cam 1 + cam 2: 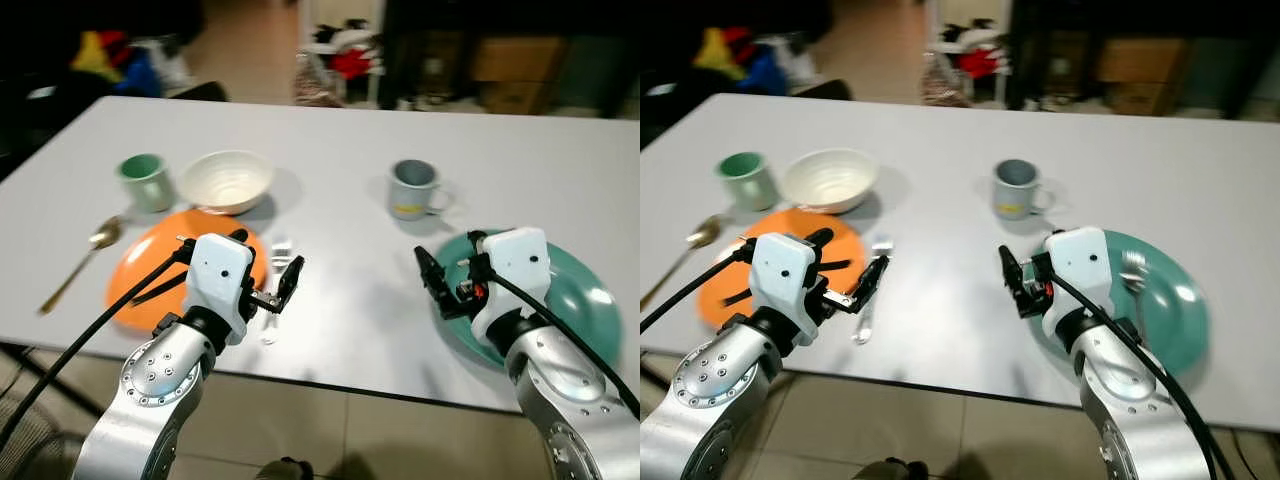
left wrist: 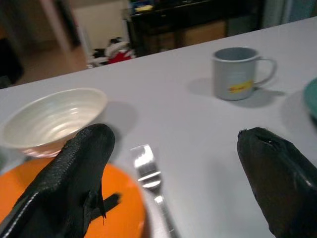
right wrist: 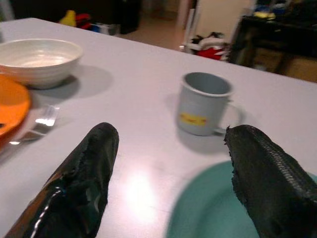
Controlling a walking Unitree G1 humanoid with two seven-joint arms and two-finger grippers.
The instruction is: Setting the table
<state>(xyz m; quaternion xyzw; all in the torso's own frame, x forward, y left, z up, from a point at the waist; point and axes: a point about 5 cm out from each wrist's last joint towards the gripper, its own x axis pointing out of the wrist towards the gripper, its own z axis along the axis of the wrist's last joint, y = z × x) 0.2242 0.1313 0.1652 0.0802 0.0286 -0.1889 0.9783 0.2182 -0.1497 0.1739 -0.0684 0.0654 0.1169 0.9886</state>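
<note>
From the left eye, the white table (image 1: 330,160) carries two places. On the robot's left sit an orange plate (image 1: 150,262), a white bowl (image 1: 226,180) behind it, a green cup (image 1: 146,181) and a gold spoon (image 1: 82,262) lying out to the side. On the right a teal plate (image 1: 570,290) sits with a grey mug (image 1: 414,189) behind it. The left gripper (image 1: 270,290) hovers at the orange plate's inner edge.

The right eye shows a silver fork (image 1: 870,290) lying just beside the orange plate, right under the left gripper. A second fork (image 1: 1135,275) rests on the teal plate, near the right gripper (image 1: 1012,280).

The left wrist camera looks down past two widely parted, empty fingers (image 2: 74,173) onto the fork's tines.

The right wrist camera shows those fingers (image 3: 84,183) also spread wide, holding nothing, above the teal plate's rim.

I'd judge the cutlery is being placed; the fork beside the orange plate already lies in place, so the left gripper needn't grasp it.
</note>
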